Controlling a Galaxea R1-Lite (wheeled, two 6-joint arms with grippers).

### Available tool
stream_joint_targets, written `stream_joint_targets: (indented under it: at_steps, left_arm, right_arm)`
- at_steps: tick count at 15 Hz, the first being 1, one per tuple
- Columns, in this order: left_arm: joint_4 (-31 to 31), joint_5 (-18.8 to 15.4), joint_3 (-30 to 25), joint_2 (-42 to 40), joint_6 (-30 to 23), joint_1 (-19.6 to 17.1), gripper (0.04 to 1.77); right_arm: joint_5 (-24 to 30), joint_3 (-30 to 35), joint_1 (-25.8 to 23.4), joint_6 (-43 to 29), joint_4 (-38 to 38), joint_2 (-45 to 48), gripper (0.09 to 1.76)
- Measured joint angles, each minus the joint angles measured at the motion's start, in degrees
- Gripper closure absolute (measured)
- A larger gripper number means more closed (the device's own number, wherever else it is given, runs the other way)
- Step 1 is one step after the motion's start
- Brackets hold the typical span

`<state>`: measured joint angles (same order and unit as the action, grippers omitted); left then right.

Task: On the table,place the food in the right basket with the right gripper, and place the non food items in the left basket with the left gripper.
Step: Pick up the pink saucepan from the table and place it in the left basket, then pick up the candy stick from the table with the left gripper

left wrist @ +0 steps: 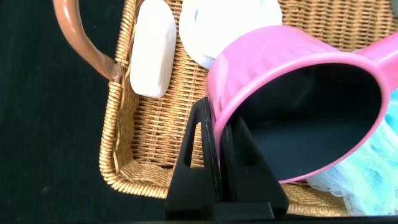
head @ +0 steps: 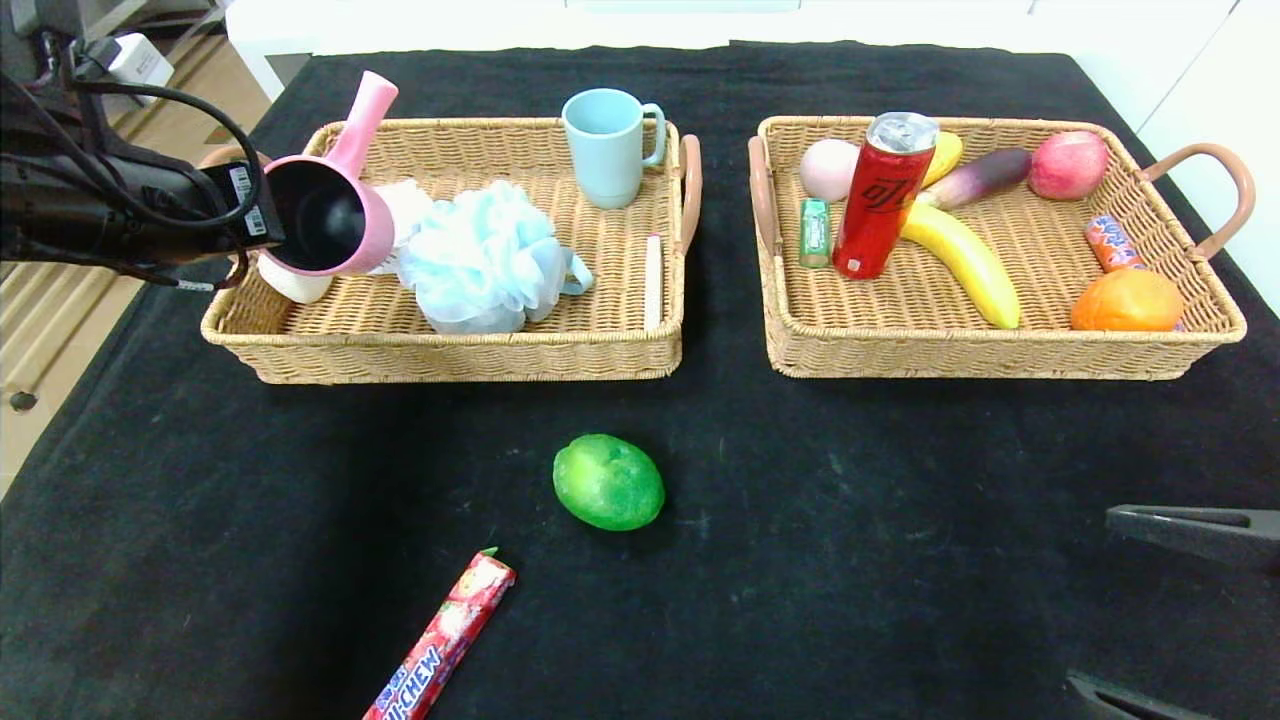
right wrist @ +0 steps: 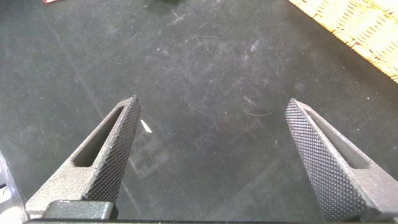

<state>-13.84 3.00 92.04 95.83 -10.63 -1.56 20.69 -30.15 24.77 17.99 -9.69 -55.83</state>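
The left gripper (left wrist: 217,155) hangs over the outer end of the left woven wicker basket (head: 450,350), its jaws clenched on the rim of the pink plastic scoop-shaped cup with a long handle (head: 335,205), which is tilted with its dark mouth facing the camera and its handle pointing up and away. The cup sits above the basket interior, near a white oblong soap-like bar (left wrist: 152,50) and just beside the pale blue mesh bath sponge (head: 485,258); a light blue mug (head: 607,145) stands at the far wall. The step in hand appears to be the deposit of the cup. To do it well, the arm should lower the cup until it is close to the weave before letting go, keep the rim inside the basket wall rather than over it, and release over the bare patch so the handle does not tip the cup out or catch the sponge. The right gripper (right wrist: 211,155) is parked low over the black cloth-covered counter (head: 900,520) on the robot's right, jaws spread wide and holding nothing. Two food items remain on the counter: a round green lime-like fruit (head: 608,482) and a red wrapped chew-candy stick (head: 442,640), both well apart from the right woven wicker basket (head: 1000,350), which already holds fruit and a red drink can (head: 885,195).
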Motion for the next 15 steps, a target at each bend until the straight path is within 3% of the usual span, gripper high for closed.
stream_joint_targets:
  at_steps: [5, 6, 9, 15]
  left_arm:
    - [-0.02, 0.09, -0.32, 0.63, 0.11, 0.00, 1.66]
    - [0.01, 0.05, -0.48, 0.74, 0.05, 0.00, 1.44]
    - [0.00, 0.05, -0.54, 1.06, 0.00, 0.05, 1.01]
    - [-0.18, 0.02, -0.94, 0.65, 0.07, 0.62, 0.52]
  right_arm:
    - [0.00, 0.00, 0.00, 0.00, 0.02, 0.10, 0.14]
    - [0.01, 0.00, 0.00, 0.00, -0.01, 0.16, 0.14]
    - [0.06, 0.22, -0.29, -0.13, -2.05, 0.13, 0.14]
    - [0.12, 0.44, -0.96, -0.20, -2.54, 0.11, 0.14]
